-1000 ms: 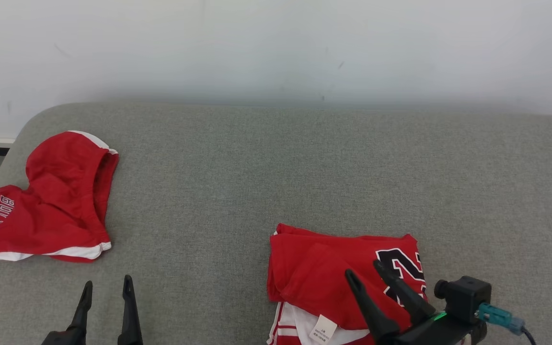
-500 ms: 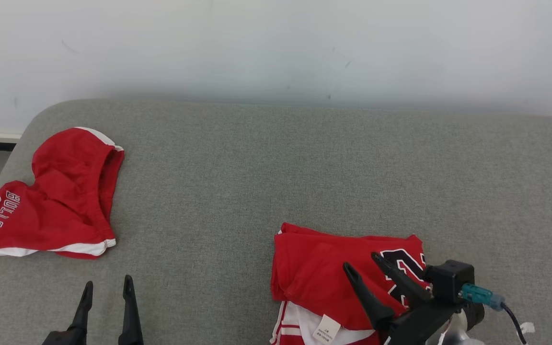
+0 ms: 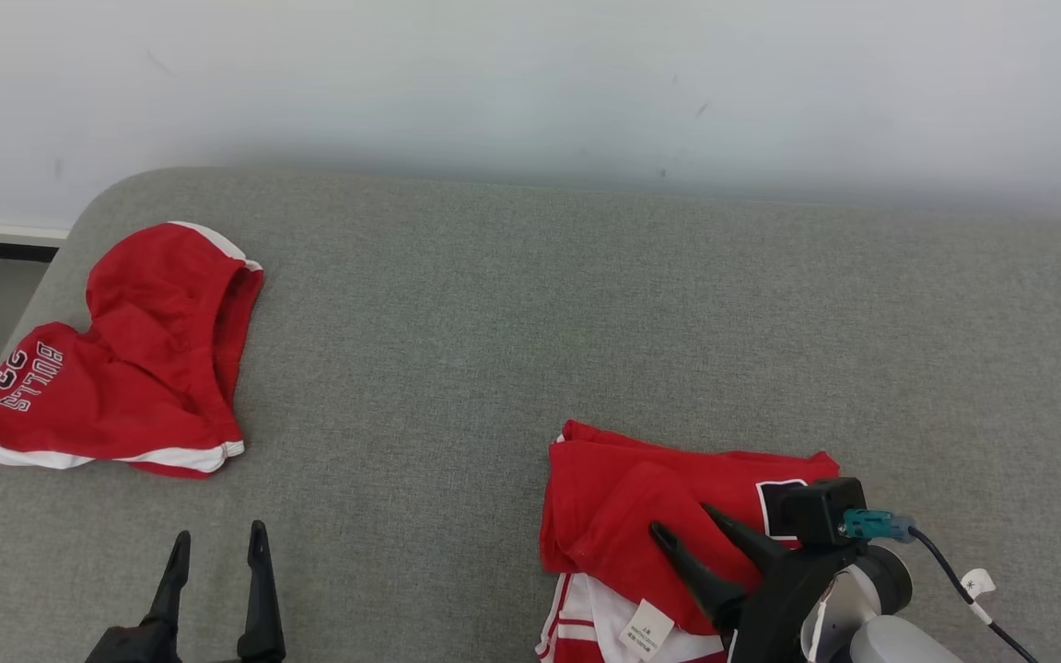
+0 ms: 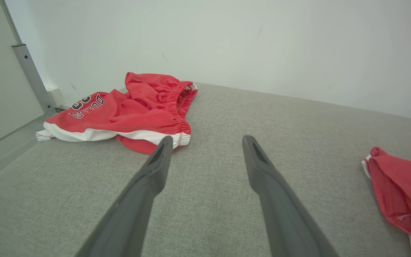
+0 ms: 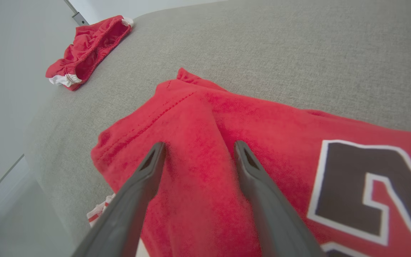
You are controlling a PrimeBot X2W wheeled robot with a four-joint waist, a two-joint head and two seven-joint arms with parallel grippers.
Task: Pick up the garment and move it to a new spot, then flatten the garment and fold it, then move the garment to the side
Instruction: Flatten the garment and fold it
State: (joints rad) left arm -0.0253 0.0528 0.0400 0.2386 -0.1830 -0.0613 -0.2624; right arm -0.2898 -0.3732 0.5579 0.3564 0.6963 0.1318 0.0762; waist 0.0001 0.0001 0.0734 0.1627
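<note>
The red jersey [image 3: 623,497] lies folded near the front edge of the grey cushion [image 3: 494,304], right of middle, with its white label at that edge. The right hand [image 3: 681,517] hangs just over it with its 2 fingers spread, pinching nothing; whether the tips touch the cloth cannot be told. The left hand [image 3: 220,530] is spread too, over bare cushion near the front edge. The red shorts [image 3: 125,368] lie well apart at the left edge. The jersey looks due to be gripped. The right hand should close on the thick fold ridge and take all layers together, so the stack does not open when lifted.
</note>
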